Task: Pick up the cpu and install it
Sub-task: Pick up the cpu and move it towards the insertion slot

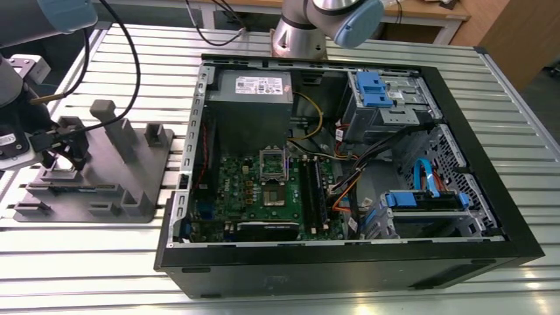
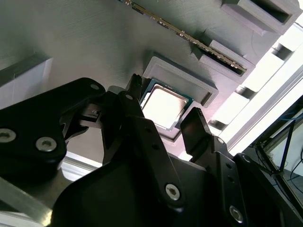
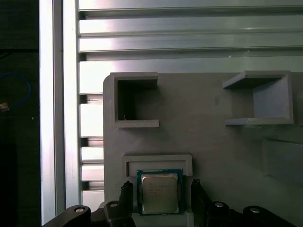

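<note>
The cpu (image 3: 159, 193) (image 2: 163, 105) lies flat in a shallow square recess of the grey fixture block (image 3: 203, 132) (image 2: 71, 38), its silvery metal top facing up. My gripper (image 3: 161, 187) (image 2: 163, 101) hovers just above it, open, with one black finger (image 2: 134, 101) on each side of the chip and a small gap on both sides. In the exterior view the gripper (image 1: 61, 154) hangs over the fixture block (image 1: 96, 177) at that view's left. The motherboard's socket (image 1: 273, 164) sits in the open computer case (image 1: 350, 151).
Upright posts and slots rise from the fixture around the gripper. A memory stick (image 2: 189, 40) rests in a fixture slot close by. The case stands on a ribbed aluminium table (image 1: 289, 282), with cables, blue drive brackets and a power supply inside.
</note>
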Tool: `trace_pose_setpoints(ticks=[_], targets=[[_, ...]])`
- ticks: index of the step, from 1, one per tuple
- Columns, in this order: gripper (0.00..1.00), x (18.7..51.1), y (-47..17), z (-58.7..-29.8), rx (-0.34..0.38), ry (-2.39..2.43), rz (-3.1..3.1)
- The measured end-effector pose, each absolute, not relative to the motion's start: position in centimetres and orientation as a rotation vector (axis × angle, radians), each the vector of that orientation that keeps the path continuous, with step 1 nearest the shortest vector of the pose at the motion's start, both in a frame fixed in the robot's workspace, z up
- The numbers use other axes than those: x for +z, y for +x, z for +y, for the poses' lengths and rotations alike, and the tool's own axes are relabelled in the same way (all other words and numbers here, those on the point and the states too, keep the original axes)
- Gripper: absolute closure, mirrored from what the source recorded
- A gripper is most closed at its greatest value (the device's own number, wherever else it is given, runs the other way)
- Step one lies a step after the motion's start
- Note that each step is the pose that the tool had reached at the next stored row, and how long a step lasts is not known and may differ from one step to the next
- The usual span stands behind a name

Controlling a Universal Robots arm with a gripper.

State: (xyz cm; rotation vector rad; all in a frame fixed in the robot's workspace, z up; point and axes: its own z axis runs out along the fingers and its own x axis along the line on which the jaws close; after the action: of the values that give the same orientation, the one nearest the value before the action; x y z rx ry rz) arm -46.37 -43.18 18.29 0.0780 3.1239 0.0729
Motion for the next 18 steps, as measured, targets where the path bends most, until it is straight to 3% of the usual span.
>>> trace_pose_setpoints(ticks=[12, 14, 15, 18], targets=[[0.40, 18.28, -46.37, -43.18, 0.073, 0.078, 3.124], [0.41, 18.28, -46.37, -43.18, 0.073, 0.078, 3.124], [0.48, 18.29, -46.37, -43.18, 0.073, 0.078, 3.124], [0.48, 18.28, -46.37, -43.18, 0.073, 0.078, 3.124]])
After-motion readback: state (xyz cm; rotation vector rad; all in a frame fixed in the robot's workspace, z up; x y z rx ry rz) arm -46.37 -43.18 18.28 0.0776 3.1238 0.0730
